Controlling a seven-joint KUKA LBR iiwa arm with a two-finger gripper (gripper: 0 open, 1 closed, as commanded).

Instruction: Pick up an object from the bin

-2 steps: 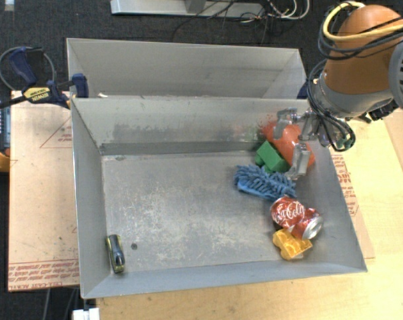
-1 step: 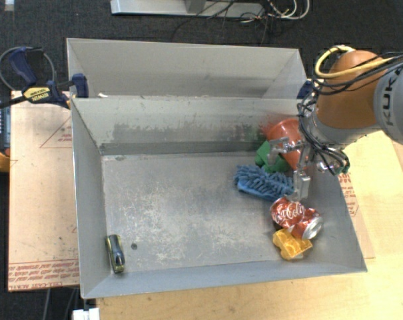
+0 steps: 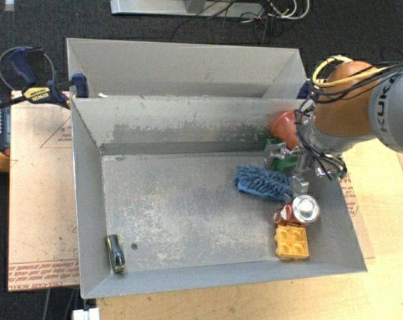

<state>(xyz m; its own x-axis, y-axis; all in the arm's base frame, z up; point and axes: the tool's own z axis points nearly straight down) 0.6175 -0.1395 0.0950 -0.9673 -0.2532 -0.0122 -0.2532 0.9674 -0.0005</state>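
Camera view: a grey metal bin is recorded from above, with the arm entering from the right under its orange cover.

- The claw is placed low on the right side of the bin, near the far wall. Whether it is clenched or released cannot be told, and nothing is seen grasped in it.
- Blue bristly brush: laid flat on the floor just to the left of the claw, its right end touching or nearly touching it. It is one of the nearest things to the claw.
- Silver-topped round can: set just in front of the claw, with a red and white side shown.
- Yellow-orange studded block: laid against the can on its near side, close to the right wall.
- Red-orange rounded thing: seen at the far wall beside the wrist. It cannot be told whether it is loose or fixed to the arm.
- Small dark toy car: parked in the near left corner, well apart from the rest.
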